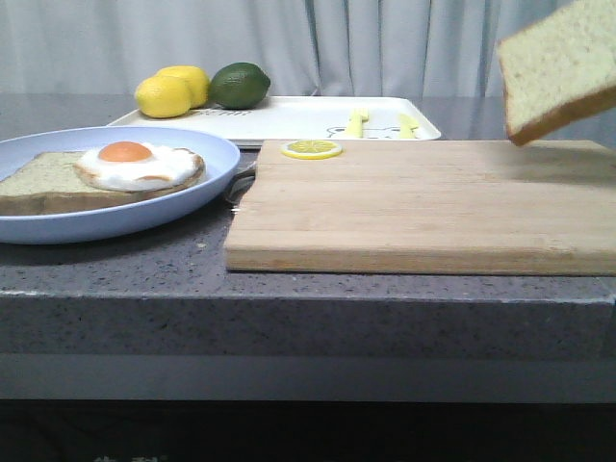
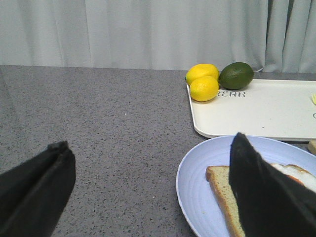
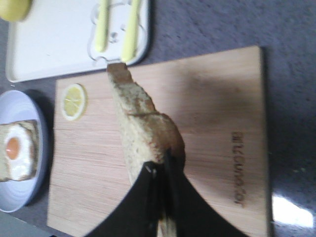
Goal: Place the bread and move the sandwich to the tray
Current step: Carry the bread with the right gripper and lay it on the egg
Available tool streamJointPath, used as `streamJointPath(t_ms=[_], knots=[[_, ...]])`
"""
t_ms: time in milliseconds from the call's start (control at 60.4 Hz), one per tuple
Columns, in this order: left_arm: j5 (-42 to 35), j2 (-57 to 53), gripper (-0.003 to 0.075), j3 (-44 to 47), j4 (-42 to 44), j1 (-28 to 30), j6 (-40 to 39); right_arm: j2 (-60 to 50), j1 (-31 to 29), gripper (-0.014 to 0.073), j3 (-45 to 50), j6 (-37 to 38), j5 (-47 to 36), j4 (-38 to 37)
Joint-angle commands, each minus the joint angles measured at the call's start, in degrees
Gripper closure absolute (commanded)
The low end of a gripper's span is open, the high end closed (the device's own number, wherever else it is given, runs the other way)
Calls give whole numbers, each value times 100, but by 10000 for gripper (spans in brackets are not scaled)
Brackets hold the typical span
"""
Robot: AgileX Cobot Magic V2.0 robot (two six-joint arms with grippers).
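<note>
Up in the top right corner of the front view, the bread [image 1: 556, 69] was hanging in the air, tilted, well above the wooden cutting board [image 1: 423, 207]. No end effector showed in that shot, so the slice looked like it was floating. Over at the left edge sat the sandwich [image 1: 106, 175], so far just one slice with the fried egg on top, on its blue plate [image 1: 207, 154]. Behind it, across the upper middle, was the tray [image 1: 289, 120], with two lemons [image 1: 173, 91] and an avocado [image 1: 240, 85] at its left end. A lemon slice [image 1: 311, 149] lay on the board's far edge.

In the left wrist view, the left end effector [image 2: 153, 192] was spread wide and holding nothing, hovering with one finger over the plate's rim and the sandwich [image 2: 224, 195] at lower right. The tray [image 2: 256, 111] was just beyond the plate.

In the right wrist view, the right end effector [image 3: 160, 207] was clamped on the bread [image 3: 143, 128] by its lower edge, the slice seen edge-on with its long axis running up toward the tray [image 3: 59, 44]. The sandwich [image 3: 17, 150] sat at the far left of the frame, clear across the board. My guess is the next move hangs on that: the right arm has to carry the bread sideways over the board to the egg, while the left arm, already beside the plate, looks better placed for the tray bit.
</note>
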Motion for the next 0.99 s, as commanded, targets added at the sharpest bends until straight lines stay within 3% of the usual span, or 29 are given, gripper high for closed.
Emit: streamJointPath(t_ms=[0,265,679,845,977], knots=[[-449,50,100,-204,3,6,-38,-445,170,660,-120,5,641,731],[-449,50,100,-204,3,6,-38,-589,1430,660,-77,5,441,1815],[-449,50,100,-204,3,6,-38,359,4060,660,59,-16,-1450,3097],[-449,50,100,-204,3,6,-38,1130,4615,660,-194,-57,-2029,3209],[-449,50,100,-204,3,6,-38,1775,4686,660,-737,-57,-1984,3221]])
